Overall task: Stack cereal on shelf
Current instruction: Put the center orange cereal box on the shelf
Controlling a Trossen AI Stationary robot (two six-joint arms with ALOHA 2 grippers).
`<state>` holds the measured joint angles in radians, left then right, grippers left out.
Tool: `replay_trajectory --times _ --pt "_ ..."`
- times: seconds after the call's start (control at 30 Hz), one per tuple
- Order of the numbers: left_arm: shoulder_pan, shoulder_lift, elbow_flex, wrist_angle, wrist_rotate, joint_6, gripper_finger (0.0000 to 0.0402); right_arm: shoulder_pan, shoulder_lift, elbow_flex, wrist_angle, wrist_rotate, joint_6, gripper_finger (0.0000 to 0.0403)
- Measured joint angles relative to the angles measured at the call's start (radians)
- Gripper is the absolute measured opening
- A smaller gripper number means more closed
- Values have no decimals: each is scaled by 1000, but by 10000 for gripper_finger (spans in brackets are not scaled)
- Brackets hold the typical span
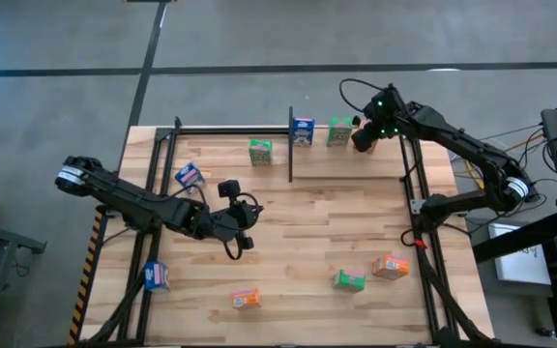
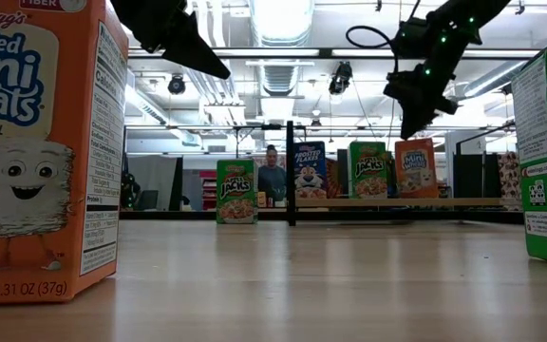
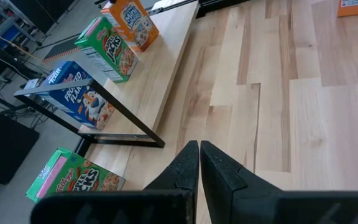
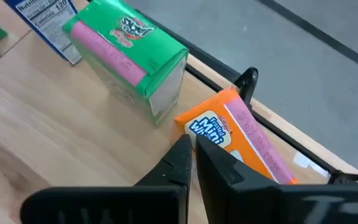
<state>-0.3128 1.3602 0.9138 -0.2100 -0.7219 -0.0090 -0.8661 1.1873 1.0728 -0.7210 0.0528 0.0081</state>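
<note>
Cereal boxes partly shelved: on the shelf (image 1: 356, 147) at the table's far edge stand a blue box (image 1: 303, 130), a green box (image 1: 338, 132) and an orange box (image 2: 414, 168) in a row right of the black divider (image 1: 290, 145); another green box (image 1: 260, 152) stands on the tabletop left of the divider, just beside the shelf; five more boxes lie scattered on the table, blue ones toward the left side, orange and green ones along the near edge; right gripper (image 1: 364, 136) hangs over the shelf's right end, just above the orange box, fingers pressed together, nothing pinched; left gripper (image 1: 241, 230) hovers over mid-table, fingers pressed together, empty; a person shows far behind the shelf in the low view.
</note>
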Motion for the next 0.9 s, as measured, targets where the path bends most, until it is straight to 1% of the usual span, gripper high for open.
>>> replay_trajectory --times 0.1,0.2,0.43,0.57,0.77,0.9 --pt "0 0 0 0 0 0 0 0 0 -1 -4 0 -22 13" --pt "0 0 0 0 0 0 0 0 0 7 -45 4 -71 13" --pt "0 0 0 0 0 0 0 0 0 26 -119 77 -234 12" --pt "0 0 0 0 0 0 0 0 0 59 -158 80 -278 12" --pt "0 0 0 0 0 0 0 17 -10 125 -267 75 -220 12" --pt "0 0 0 0 0 0 0 36 -12 147 -429 5 -158 12"
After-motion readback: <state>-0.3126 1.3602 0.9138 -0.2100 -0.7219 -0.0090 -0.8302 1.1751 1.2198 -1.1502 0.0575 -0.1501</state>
